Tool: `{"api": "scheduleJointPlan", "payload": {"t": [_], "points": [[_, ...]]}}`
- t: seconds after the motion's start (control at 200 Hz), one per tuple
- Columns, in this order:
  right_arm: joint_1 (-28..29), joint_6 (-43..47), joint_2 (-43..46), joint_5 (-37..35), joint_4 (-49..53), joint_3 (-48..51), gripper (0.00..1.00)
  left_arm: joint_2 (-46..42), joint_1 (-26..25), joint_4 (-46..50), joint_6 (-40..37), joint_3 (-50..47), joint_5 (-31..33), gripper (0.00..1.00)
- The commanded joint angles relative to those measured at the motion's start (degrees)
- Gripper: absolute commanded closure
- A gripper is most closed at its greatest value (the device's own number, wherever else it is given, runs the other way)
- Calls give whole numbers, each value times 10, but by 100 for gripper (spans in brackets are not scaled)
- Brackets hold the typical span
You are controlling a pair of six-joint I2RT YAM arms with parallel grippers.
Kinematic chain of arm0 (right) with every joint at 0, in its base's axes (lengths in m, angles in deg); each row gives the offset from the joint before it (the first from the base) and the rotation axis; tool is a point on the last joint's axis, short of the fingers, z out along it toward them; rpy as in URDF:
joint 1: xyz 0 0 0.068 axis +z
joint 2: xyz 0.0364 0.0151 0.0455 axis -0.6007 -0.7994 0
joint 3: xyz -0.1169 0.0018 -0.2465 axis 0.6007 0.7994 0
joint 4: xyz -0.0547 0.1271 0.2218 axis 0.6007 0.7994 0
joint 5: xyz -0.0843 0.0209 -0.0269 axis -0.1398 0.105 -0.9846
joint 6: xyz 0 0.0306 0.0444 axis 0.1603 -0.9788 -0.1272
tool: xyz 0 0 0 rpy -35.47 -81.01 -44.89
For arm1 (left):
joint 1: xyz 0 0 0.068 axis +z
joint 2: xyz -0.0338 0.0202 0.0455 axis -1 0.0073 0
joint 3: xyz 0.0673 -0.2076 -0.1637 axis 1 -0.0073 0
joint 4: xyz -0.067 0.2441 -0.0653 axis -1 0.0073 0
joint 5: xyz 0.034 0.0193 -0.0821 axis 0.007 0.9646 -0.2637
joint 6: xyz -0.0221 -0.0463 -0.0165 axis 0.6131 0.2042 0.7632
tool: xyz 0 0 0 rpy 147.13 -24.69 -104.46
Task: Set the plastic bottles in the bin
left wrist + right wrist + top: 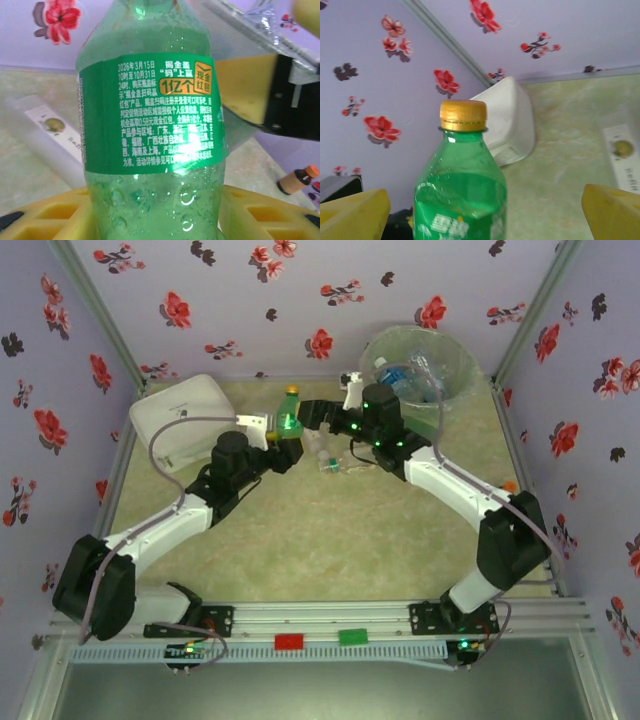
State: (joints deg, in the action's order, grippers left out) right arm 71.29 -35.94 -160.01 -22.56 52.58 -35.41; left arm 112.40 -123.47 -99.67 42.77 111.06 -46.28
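**Green bottle stands tall between two hands**

The left hand (160, 212) is squeezed tight on the green bottle (150, 115). Its yellow fingers (45, 212) press the low part from both sides. The bottle stands up straight. Its long side runs up and down, with the gold cap (463, 115) on top and a green label around the middle. The bottom is hidden, so I cannot tell if it touches the surface (330, 540).

The right hand (485, 205) is wide open. Its two fingers sit far out on each side of the bottle's top part and do not touch it.

From above, the bottle is over the far middle of the surface. It is between the white box (185, 420) on the left and the bin (462, 388) on the right. The bin is near it but apart, and has some bottles inside. A few clear bottles (325, 455) lie on the surface just beside the hands. A small brown bottle (297, 180) with an orange cap is farther off.
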Motion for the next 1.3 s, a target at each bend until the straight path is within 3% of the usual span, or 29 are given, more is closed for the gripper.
{"api": "scheduleJointPlan", "payload": {"t": [0.0, 0.195, 0.52, 0.635, 0.78, 0.905, 1.09, 1.295], "points": [[-4, -39, -22, 65, -41, -27, 3, -17, -12, -50, -6, -5, -36, 54], [-4, -69, -48, 94, -61, -36, 11, -24, -22, -50, -13, -5, -36, 54], [-4, -72, -61, 115, -54, -47, 42, -22, -23, -51, -15, -5, -36, 50], [-5, -63, -57, 109, -48, -46, 50, -24, -23, -50, -13, -6, -36, 35], [-14, -37, -44, 76, -3, -56, 52, -34, -23, -53, -3, -12, -20, 1], [-44, 10, -25, 38, 82, -97, 53, -56, -22, -58, 14, -35, 37, 0], [-93, 112, 0, -82, 252, -207, 54, -100, -4, -1, 61, -75, 216, 0], [-117, 214, 44, -293, 313, -273, 55, -101, 51, 38, 150, -104, 235, 0]]}}
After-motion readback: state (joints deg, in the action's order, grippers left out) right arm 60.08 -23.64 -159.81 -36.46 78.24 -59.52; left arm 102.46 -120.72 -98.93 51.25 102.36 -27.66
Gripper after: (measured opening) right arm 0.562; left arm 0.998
